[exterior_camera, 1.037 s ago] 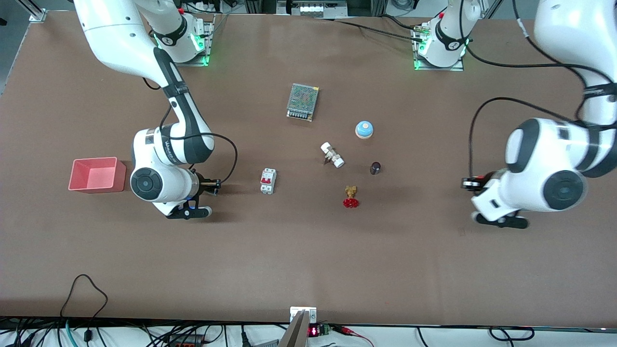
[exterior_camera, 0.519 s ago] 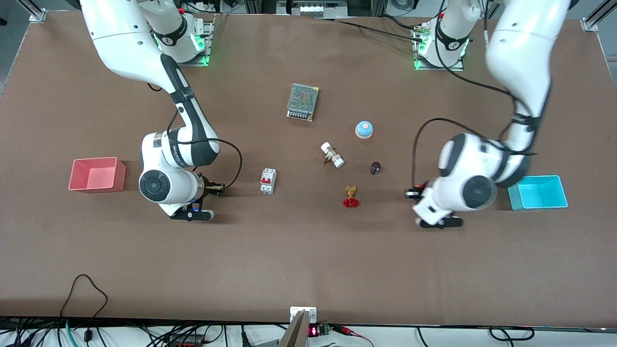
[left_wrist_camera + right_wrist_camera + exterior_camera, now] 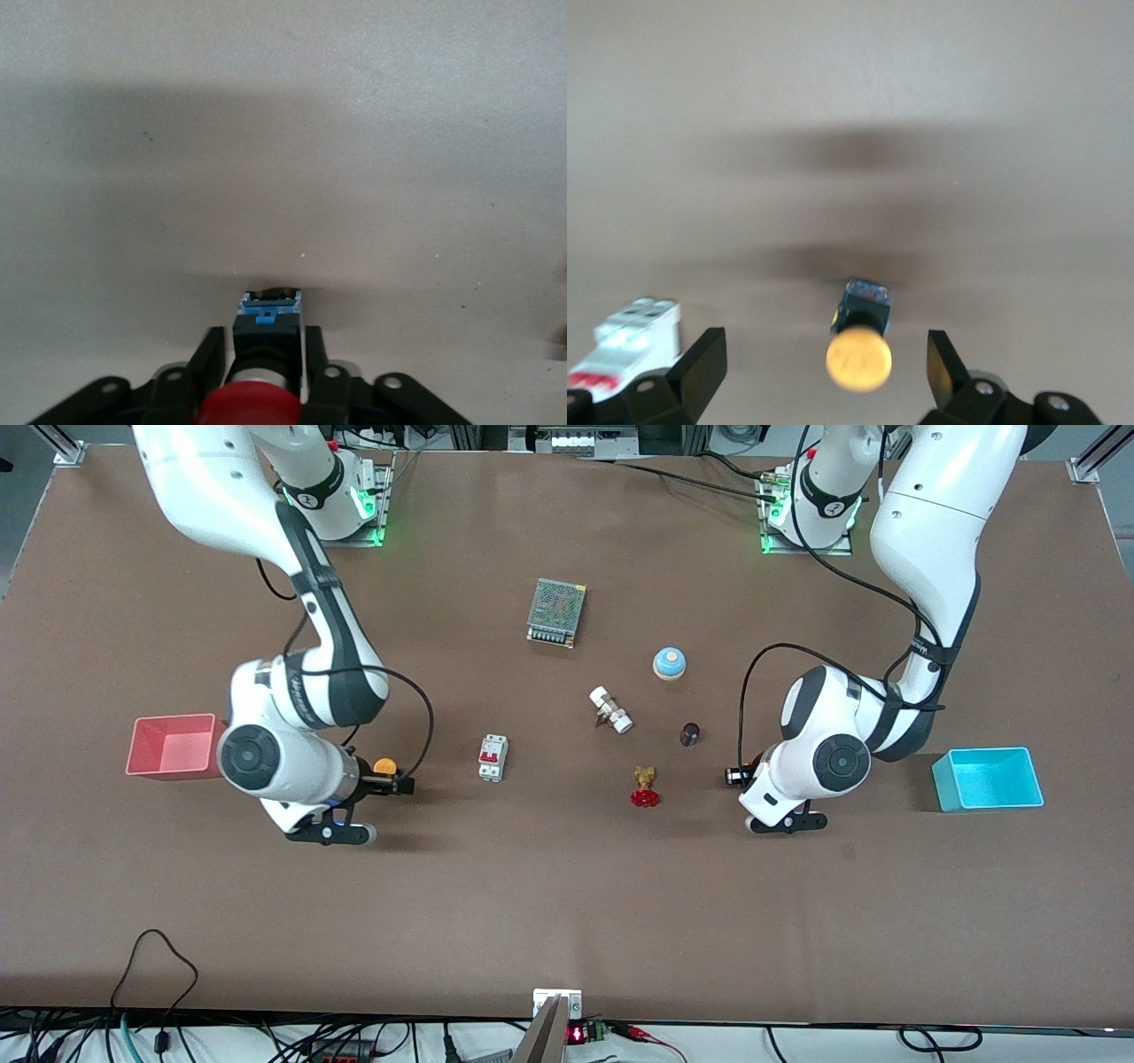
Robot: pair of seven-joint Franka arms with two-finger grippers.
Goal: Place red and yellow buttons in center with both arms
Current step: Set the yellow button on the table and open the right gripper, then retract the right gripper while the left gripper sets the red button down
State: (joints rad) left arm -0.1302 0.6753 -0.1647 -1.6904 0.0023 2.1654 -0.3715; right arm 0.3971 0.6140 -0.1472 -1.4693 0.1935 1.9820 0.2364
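The yellow button [image 3: 384,765] sits on the table below the open fingers of my right gripper [image 3: 391,780], toward the right arm's end. In the right wrist view its orange-yellow cap [image 3: 858,357] faces the camera, apart from both fingers of the right gripper [image 3: 824,345]. My left gripper [image 3: 733,777] is low over the table, beside the red handwheel valve [image 3: 645,788]. In the left wrist view the left gripper [image 3: 263,341] is shut on the black body of the red button [image 3: 252,409]. The red button is hidden in the front view.
A circuit breaker [image 3: 493,758] lies between the yellow button and the valve; it also shows in the right wrist view [image 3: 629,341]. A dark knob [image 3: 690,734], white fitting [image 3: 610,709], blue bell [image 3: 670,662] and mesh power supply [image 3: 556,612] lie mid-table. Red bin [image 3: 173,746] and blue bin [image 3: 988,779] stand at the ends.
My left arm has swung from its end of the table toward the middle, uncovering the blue bin. My right hand has drawn back a little and the yellow button now shows.
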